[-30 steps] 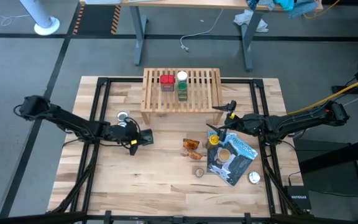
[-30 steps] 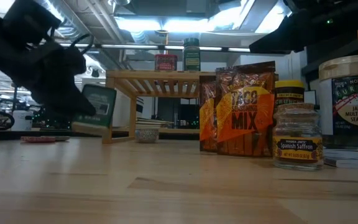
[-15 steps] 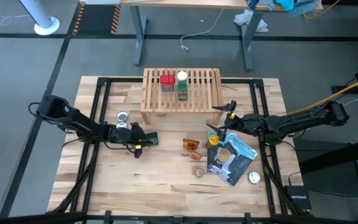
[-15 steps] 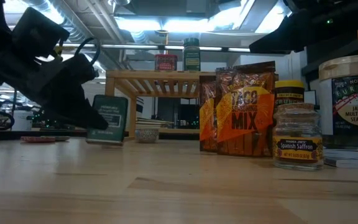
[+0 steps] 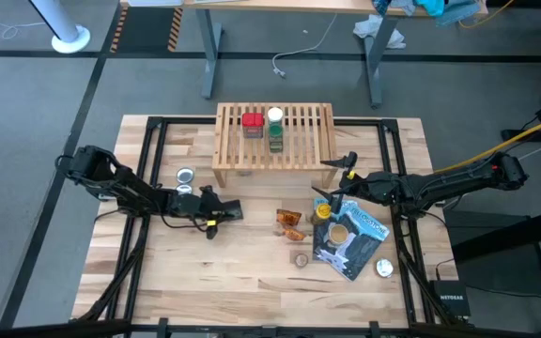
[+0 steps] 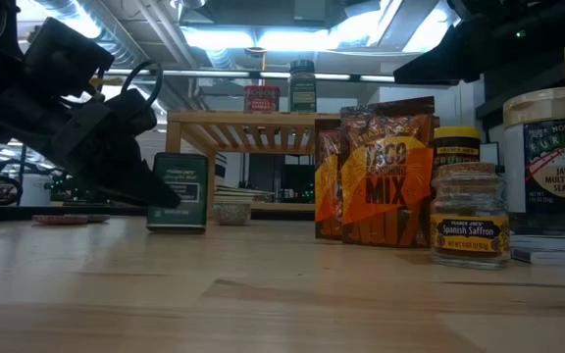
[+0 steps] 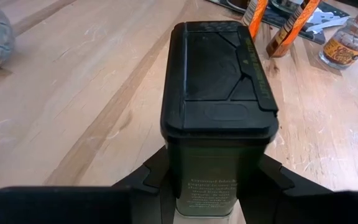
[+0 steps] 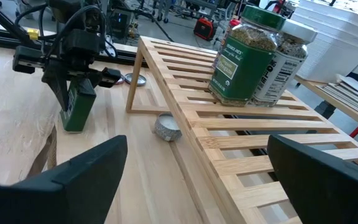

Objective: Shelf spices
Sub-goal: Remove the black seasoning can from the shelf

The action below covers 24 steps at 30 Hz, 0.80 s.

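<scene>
Upright now — dark green square tin [image 6: 179, 191], black-lidded — clasped by the left pincer [image 5: 222, 212]

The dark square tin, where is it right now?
The dark square tin stands upright on the table left of centre in the high view, between the left gripper's fingers, just in front of the shelf.

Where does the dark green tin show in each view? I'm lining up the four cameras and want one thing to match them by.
High view: the dark green tin lies left of centre, at the left claw.
Low view: it stands upright on the table, left of centre.
Left wrist view: it fills the centre, lid toward the camera.
Right wrist view: at left, under the far claw.
Shared landmark: the wooden shelf, absent only from the left wrist view.
</scene>
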{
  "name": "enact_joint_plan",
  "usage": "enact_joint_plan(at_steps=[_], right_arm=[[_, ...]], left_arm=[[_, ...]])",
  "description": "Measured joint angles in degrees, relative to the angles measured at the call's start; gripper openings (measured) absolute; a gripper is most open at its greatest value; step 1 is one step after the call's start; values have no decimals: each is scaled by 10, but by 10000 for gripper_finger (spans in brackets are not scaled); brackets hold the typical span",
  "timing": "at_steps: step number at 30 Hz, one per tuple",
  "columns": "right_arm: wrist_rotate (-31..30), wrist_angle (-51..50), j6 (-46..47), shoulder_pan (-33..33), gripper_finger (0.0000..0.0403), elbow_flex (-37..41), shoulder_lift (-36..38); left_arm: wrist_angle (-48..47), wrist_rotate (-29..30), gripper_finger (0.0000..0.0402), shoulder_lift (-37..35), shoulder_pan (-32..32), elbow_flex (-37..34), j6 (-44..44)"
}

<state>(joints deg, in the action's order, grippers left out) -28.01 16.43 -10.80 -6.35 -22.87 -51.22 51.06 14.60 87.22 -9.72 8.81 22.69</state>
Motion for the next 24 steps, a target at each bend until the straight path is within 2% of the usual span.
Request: enact_joint_plan(at_steps=[5, 11, 18, 24], right_arm=[[0, 0, 0, 0, 392, 0, 0], [0, 0, 0, 0, 392, 0, 0], [0, 0, 0, 0, 392, 0, 0], [0, 0, 0, 0, 392, 0, 0]], left_arm=[[-37, 0, 125, 0, 0, 23, 1], [-92, 0, 161, 0, 0, 53, 3], [-90, 0, 194, 0, 0, 63, -5], [-79, 1, 198, 0, 0, 67, -11]])
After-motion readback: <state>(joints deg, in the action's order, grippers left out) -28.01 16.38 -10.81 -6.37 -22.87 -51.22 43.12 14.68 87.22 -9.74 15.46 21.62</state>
